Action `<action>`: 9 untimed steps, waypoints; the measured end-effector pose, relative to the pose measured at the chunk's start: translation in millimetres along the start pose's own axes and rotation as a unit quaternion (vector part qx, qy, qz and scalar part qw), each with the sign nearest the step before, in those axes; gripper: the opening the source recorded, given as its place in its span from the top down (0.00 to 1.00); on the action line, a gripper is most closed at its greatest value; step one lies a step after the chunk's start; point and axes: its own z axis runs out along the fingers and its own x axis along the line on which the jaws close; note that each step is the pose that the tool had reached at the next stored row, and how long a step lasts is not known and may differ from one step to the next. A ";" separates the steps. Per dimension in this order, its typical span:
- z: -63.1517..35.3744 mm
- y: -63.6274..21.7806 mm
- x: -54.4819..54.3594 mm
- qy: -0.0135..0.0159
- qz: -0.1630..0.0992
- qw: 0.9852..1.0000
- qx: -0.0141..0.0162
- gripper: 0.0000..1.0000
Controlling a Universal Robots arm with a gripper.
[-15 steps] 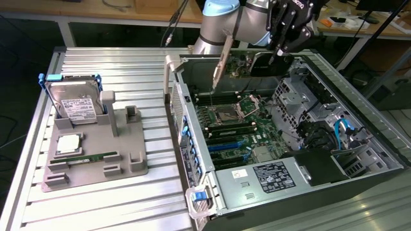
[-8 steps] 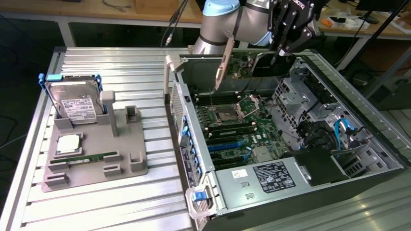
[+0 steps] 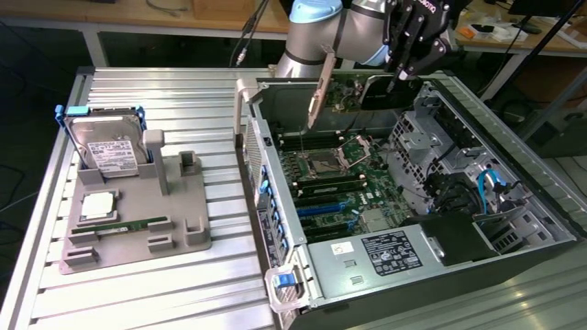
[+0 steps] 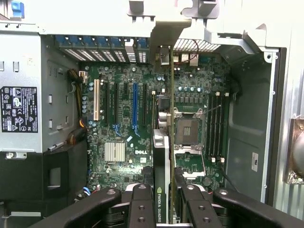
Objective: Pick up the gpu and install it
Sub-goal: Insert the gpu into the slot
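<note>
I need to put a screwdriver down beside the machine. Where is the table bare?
The slatted table is bare above the hard drive and gray holder in the exterior view, across to the computer case, and again below the holder. Between holder and case only a narrow strip. The case is crowded, the pincer holding the gpu over it.
</note>
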 end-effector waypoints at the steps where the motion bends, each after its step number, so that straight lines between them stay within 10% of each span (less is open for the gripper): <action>1: 0.1 -0.6 0.0 0.000 0.000 1.000 -0.001 0.73; 9: 1.3 -0.7 0.0 0.000 0.000 1.000 -0.002 0.73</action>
